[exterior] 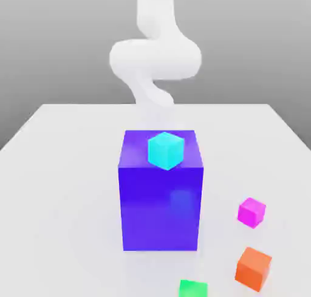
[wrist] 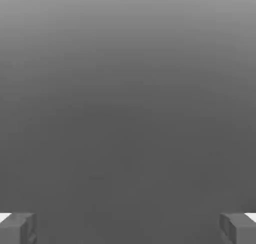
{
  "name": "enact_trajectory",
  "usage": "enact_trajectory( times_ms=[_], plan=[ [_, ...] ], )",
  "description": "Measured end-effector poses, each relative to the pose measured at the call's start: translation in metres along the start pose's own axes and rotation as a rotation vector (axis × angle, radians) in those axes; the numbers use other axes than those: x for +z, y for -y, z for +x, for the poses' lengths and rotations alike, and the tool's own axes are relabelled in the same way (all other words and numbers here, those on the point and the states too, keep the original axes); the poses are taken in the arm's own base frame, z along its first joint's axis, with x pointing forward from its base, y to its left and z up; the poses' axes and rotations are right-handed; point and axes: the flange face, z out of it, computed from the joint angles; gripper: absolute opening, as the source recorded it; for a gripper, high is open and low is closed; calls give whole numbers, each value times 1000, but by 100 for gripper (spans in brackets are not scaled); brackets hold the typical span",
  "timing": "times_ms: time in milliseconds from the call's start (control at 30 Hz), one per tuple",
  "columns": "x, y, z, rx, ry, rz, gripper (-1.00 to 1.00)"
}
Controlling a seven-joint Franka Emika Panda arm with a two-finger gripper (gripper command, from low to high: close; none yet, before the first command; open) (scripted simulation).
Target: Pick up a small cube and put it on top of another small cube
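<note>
The small magenta cube [exterior: 251,212] lies on the white table [exterior: 61,168] at the exterior view's right, near the front. The other small cube, bright green [exterior: 193,288], sits at the front edge of that view, partly cut off. In the hand view my gripper [wrist: 128,228] stands open, its two grey fingertips [wrist: 18,228] far apart with nothing between them, facing plain grey background. The white arm [exterior: 155,59] curls behind the big block in the exterior view.
A big blue-violet block [exterior: 161,198] stands in the middle of the table with a cyan cube [exterior: 165,150] on top. An orange cube [exterior: 253,268] rests at the front right, between the magenta and green cubes.
</note>
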Motion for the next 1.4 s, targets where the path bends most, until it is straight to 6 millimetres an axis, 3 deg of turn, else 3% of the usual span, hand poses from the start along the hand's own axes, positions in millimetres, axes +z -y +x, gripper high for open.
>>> enact_trajectory(
  times_ms=[167, 367, 500, 600, 667, 1067, 1100, 1400],
  plan=[
    [120, 18, -85, -165, 142, -103, 0],
    [226, -2, -212, -366, 332, -196, 0],
    [269, -37, -307, -503, 478, -240, 0],
    [281, -69, -381, -616, 593, -254, 0],
    [284, -92, -417, -669, 660, -263, 0],
    [334, -130, -457, -671, 687, -271, 0],
    [336, -132, -458, -672, 686, -272, -100],
    [329, -125, -454, -669, 686, -267, -100]
  ],
)
